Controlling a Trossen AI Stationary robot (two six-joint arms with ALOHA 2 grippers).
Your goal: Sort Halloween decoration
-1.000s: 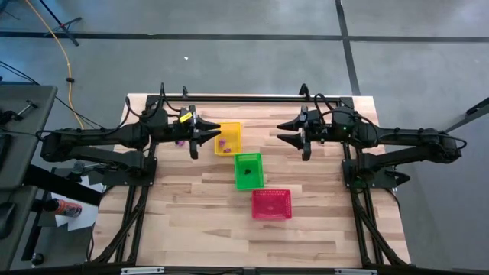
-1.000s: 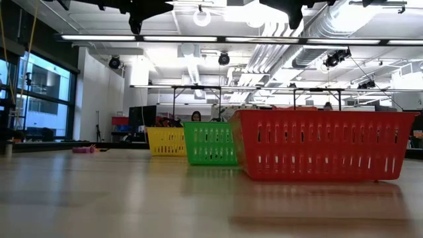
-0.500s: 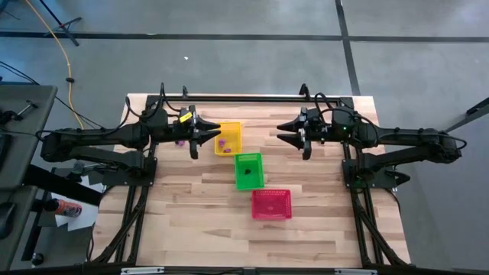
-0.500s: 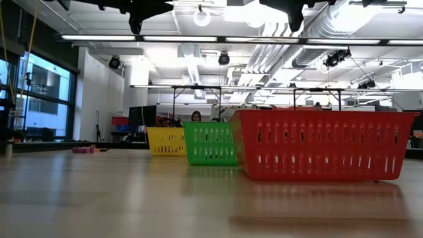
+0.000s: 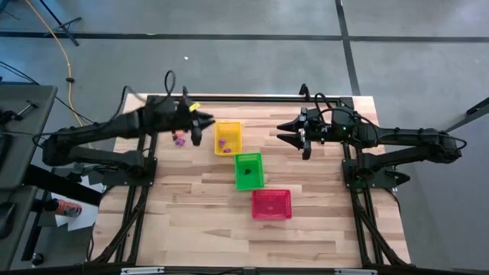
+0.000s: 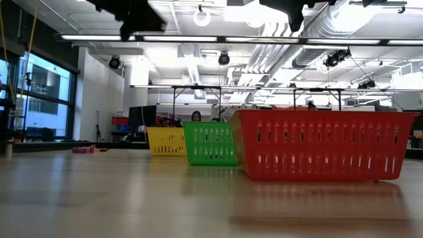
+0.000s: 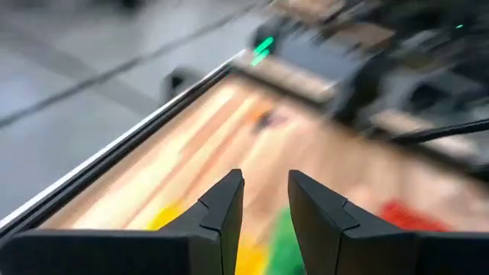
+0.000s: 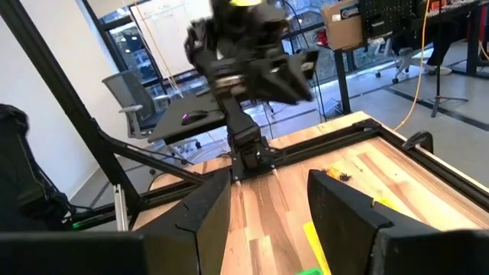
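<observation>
Hovering left gripper [image 5: 197, 127], jaws parted.

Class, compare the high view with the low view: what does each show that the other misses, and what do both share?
Only the high view shows trinkets inside the yellow basket and a purple trinket on the table. Only the low view shows the room behind, with ceiling lights. Both show the yellow, green basket and red basket.
</observation>
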